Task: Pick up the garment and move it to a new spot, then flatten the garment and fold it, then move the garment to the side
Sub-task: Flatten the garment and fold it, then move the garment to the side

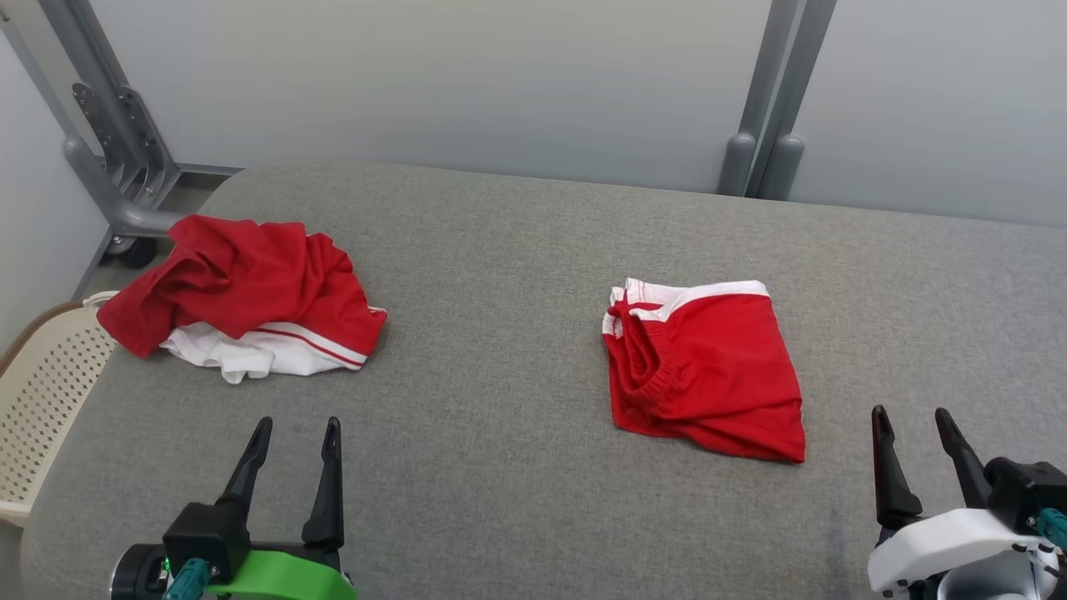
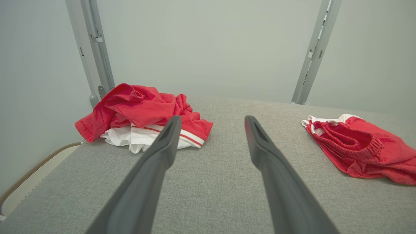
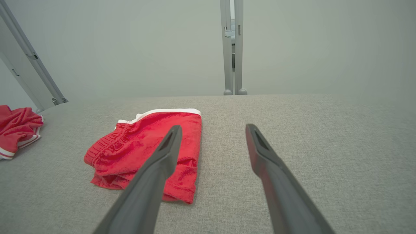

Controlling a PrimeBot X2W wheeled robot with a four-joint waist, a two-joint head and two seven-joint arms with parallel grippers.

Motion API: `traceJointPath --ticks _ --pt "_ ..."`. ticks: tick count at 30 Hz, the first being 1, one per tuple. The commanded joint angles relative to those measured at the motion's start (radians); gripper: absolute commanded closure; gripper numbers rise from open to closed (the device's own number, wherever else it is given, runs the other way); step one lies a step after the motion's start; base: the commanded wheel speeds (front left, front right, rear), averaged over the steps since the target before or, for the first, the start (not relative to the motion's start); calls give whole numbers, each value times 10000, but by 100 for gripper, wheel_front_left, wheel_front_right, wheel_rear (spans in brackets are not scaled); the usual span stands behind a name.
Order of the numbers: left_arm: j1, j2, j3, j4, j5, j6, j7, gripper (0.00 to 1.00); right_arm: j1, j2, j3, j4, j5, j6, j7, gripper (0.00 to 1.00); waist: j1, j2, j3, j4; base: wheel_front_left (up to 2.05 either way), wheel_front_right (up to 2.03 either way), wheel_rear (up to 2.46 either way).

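Nearest, the left claw [image 1: 298, 425] hangs over the near part of the grey padded table [image 1: 500, 250], its two dark fingers spread wide and holding nothing. The right claw [image 1: 910, 414] stands likewise, spread and empty, well apart from the left one.

Ahead of the left claw and a little to its outer side lies the crumpled heap [image 1: 242, 292], red cloth bunched over white with a red stripe. This looks to be left waiting for now. Ahead of the right claw, toward its inner side, lie the folded red shorts [image 1: 708, 367], white-trimmed and seemingly the garment being worked on.

The step is likely the last work on the folded shorts, tidying or moving them. To do it well, the right claw should come down on the near outer part of the folded shorts and pinch the cloth there, rather than dig into the padding. Whether the heap is one garment or two cannot be told, so lifting it later by the red top may leave the white behind; a slow raise would show. The bare stretch between the two bundles, inward of the left claw, suits as the heap's new spot.

Counted: two claws, four fingers, two cloth bundles, one table, and one cream basket [image 1: 42, 392] outward of the left claw, off the table's edge. Farthest stands a pair of grey posts [image 1: 771, 100].
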Motion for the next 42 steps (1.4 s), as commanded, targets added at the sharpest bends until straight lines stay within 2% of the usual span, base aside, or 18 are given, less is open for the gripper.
traceJointPath --ticks 1,10,15,21,28,33,42 --pt "141 9 45 -51 9 21 -47 0 187 -22 54 168 72 -8 -186 0 0 0 -10 -87 0 0 0" --pt "105 -38 -43 -133 110 -73 -57 0 -585 -25 -476 1003 528 -8 700 0 0 0 149 -173 0 0 0" --pt "-179 -113 -158 -113 174 -161 -54 0 -1737 -15 -739 1494 167 -3 2588 0 0 0 506 -40 0 0 0" --pt "-425 -182 -242 44 200 -287 -56 0 -3323 -3 -1178 2210 80 -3 5625 0 0 0 951 213 0 0 0" --pt "-748 -288 -374 182 289 -465 -58 0 -4841 -19 -1582 2700 -486 -5 7545 0 0 0 1400 538 0 0 0" --pt "-979 -417 -477 244 354 -576 -59 0 -5507 -28 -1652 3194 -712 -5 8220 0 0 0 1730 782 0 0 0" --pt "-1284 -702 -536 417 490 -775 -58 0 -6063 -28 -1902 4231 -671 -5 8424 0 0 0 2225 1109 0 0 0"
